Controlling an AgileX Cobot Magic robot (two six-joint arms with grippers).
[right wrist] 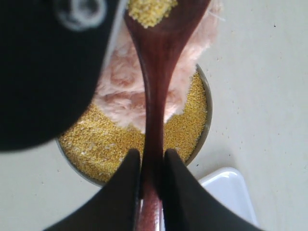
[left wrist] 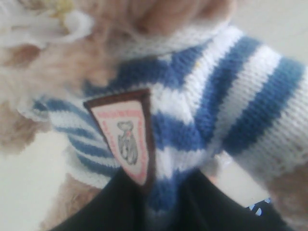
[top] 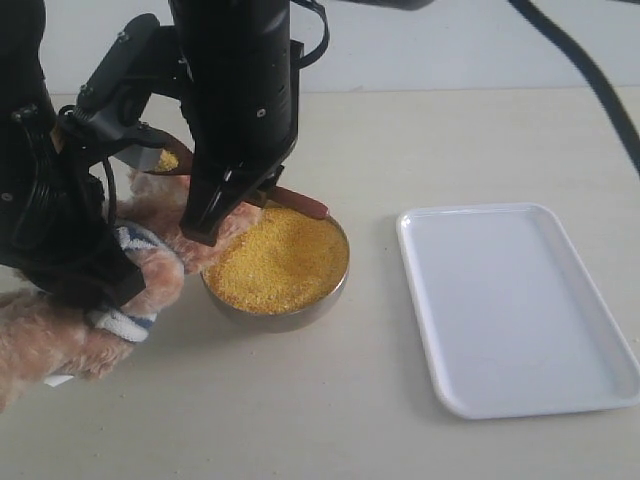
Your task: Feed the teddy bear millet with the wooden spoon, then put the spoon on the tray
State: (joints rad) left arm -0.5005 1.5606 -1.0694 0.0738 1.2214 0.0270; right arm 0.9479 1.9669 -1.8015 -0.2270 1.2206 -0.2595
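The teddy bear (top: 160, 280) leans at the left, and its striped shirt (left wrist: 226, 96) with the chest badge (left wrist: 126, 137) fills the left wrist view. My left gripper (left wrist: 166, 199) is shut on the shirt fabric just below the badge. My right gripper (right wrist: 151, 161) is shut on the wooden spoon's handle (right wrist: 155, 110). It reaches across over the metal bowl (top: 290, 318) of millet (top: 280, 262). The spoon's bowl (right wrist: 151, 12) carries a heap of millet and is held up by the bear's fur (right wrist: 125, 91). In the exterior view the spoon's handle end (top: 302, 204) shows behind my right gripper (top: 238, 207).
The white tray (top: 515, 305) lies flat to the right of the metal bowl, and one of its corners (right wrist: 226, 187) shows in the right wrist view. The black left arm (top: 55, 230) stands over the bear and hides its head. A dark cable (top: 590, 70) crosses the back right.
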